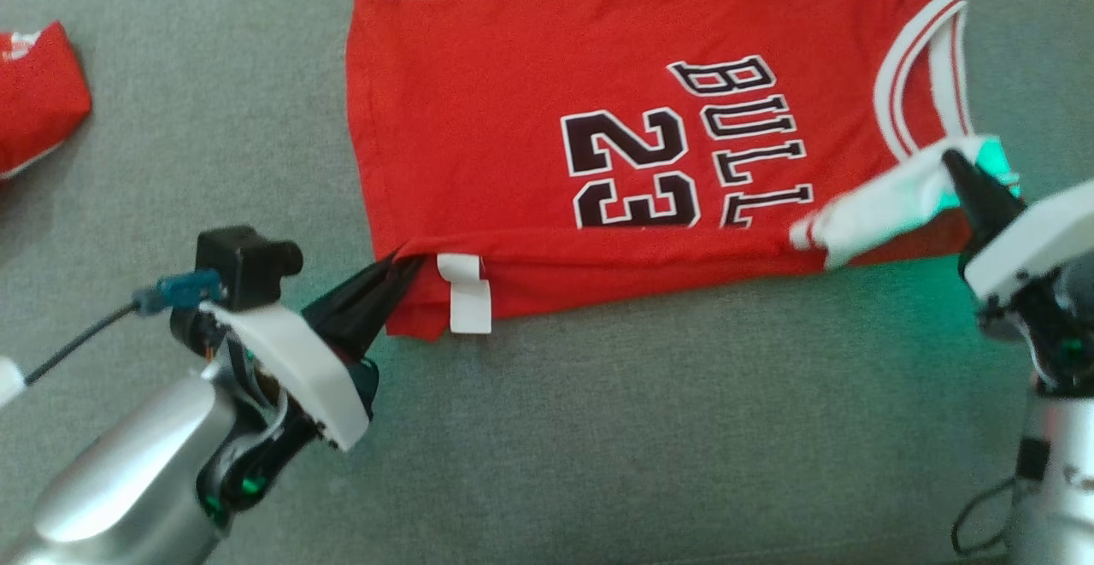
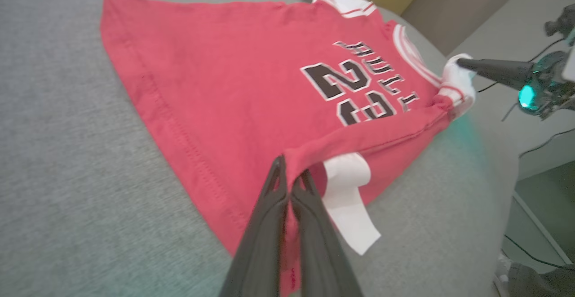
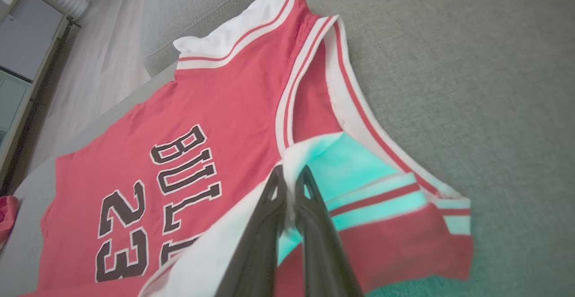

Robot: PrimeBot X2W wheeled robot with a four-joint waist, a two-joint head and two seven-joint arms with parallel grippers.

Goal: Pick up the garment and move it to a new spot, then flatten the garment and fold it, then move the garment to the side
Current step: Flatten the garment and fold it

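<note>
We count one red jersey [image 1: 513, 103], one second red garment [image 1: 38, 95], one white label [image 1: 468, 293], and two hands: left hand [image 1: 407, 263], right hand [image 1: 951, 160].

This is most likely a home living room. The surface in use is a grey upholstered sofa seat [image 1: 598, 428], with a seamed back cushion [image 3: 215, 14] rising behind it. A pale cabinet [image 3: 22, 41] stands beyond it.

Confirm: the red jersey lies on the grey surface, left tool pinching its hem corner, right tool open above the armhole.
One error: the right tool is shut on the white armhole trim of the red jersey, not open above it, as the right wrist view shows. The rest stands: left tool pinching the hem corner, grey surface beneath.
</note>
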